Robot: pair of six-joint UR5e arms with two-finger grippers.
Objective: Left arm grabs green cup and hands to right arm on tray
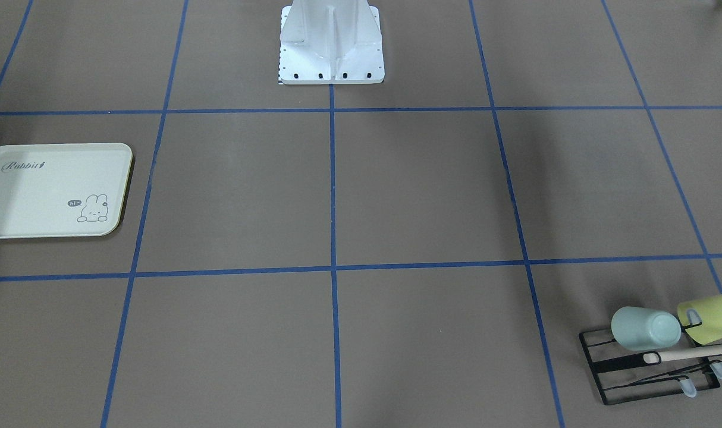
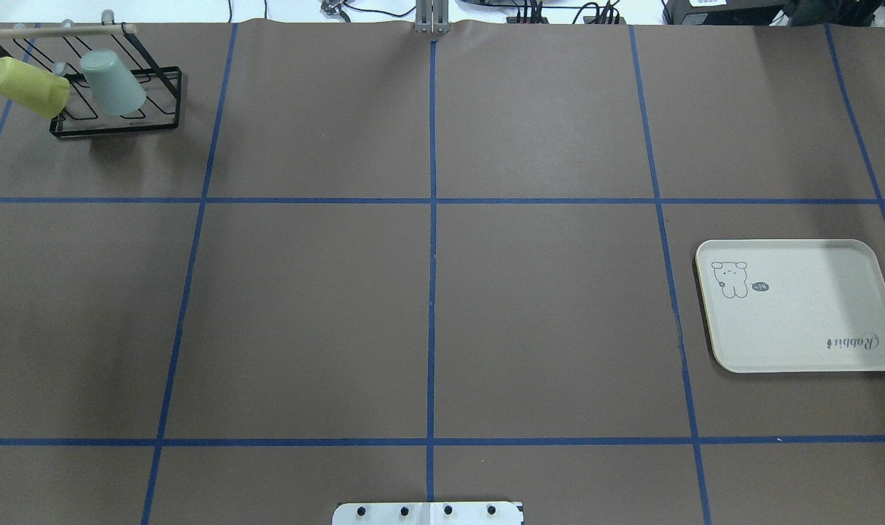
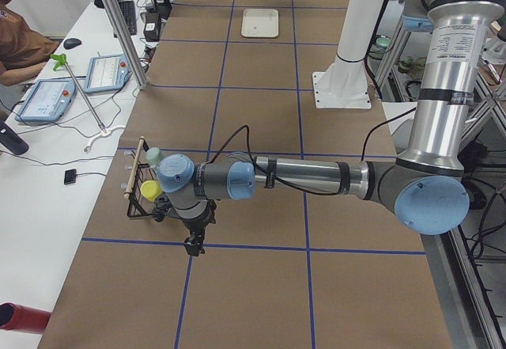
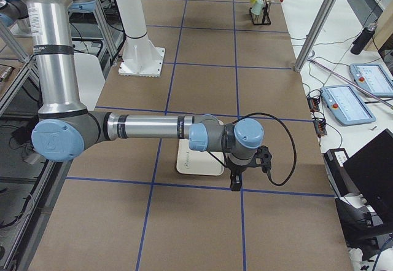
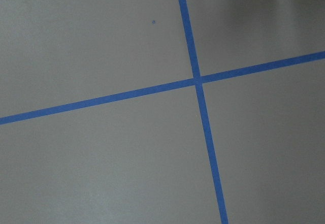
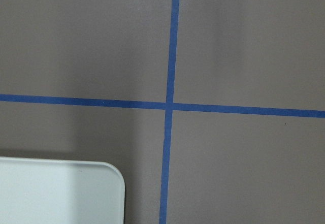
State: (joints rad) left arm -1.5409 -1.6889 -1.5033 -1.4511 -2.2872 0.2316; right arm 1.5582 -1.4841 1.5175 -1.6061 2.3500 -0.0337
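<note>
The pale mint-green cup (image 2: 113, 82) hangs mouth-down on the black wire rack (image 2: 114, 127) at the table's far left corner; it also shows in the front view (image 1: 645, 329). The cream tray (image 2: 800, 306) lies empty on the right side. The left arm's gripper (image 3: 192, 246) shows only in the exterior left view, pointing down beside the rack, apart from the cup. The right arm's gripper (image 4: 235, 185) shows only in the exterior right view, pointing down just past the tray's (image 4: 199, 163) corner. Both grippers are open.
A yellow-green cup (image 2: 28, 87) hangs on the rack beside the mint one, under a wooden bar (image 2: 56, 30). The robot's white base (image 1: 331, 47) stands at the middle of the table's near edge. Blue tape lines grid the brown surface. Operators' desks with tablets (image 3: 47, 100) flank the far edge.
</note>
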